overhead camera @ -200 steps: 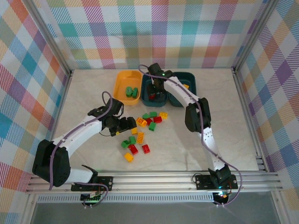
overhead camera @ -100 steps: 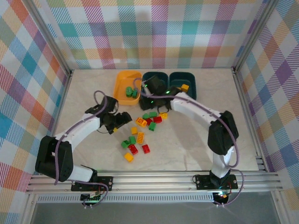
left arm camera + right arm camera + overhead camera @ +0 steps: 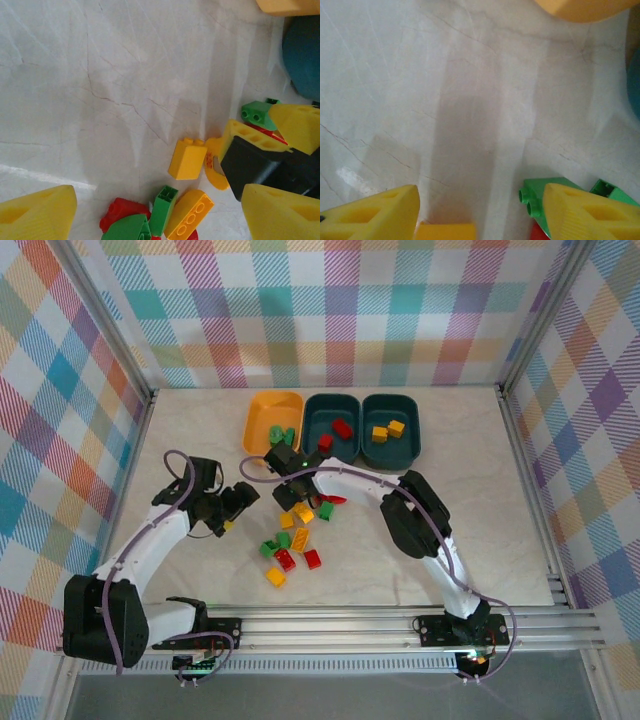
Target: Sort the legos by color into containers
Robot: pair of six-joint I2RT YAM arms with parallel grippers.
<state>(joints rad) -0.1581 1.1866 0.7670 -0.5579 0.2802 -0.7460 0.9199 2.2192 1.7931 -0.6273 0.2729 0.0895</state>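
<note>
**Both jaws spread wide at the loose legos**

The worktop (image 3: 200,440) was a pale marbled sheet, boxed in by walls (image 3: 330,310) of pastel plaid, with an aluminium rail (image 3: 330,625) along the near edge. Three tubs stood in a row at the back. The orange-yellow tub (image 3: 275,405) held green bricks, the middle teal tub (image 3: 322,412) held red ones, and the right teal tub (image 3: 385,405) held yellow ones.

The loose legos (image 3: 292,540) lay in a scatter mid-worktop, in front of the tubs. They were small studded bricks in green, red and yellow.

I saw the left jaws just left of the scatter. In the left wrist view their fingers (image 3: 37,212) stood wide apart and gripped nothing. A yellow brick (image 3: 187,159) lay untouched on the worktop ahead, between them.

The right jaws sat at the back edge of the scatter, also spread and empty. In the right wrist view a green brick (image 3: 540,192) lay right beside one finger (image 3: 590,215), though I could not tell whether they touched. A yellow piece (image 3: 445,231) showed between the fingers at the frame's bottom edge.
</note>
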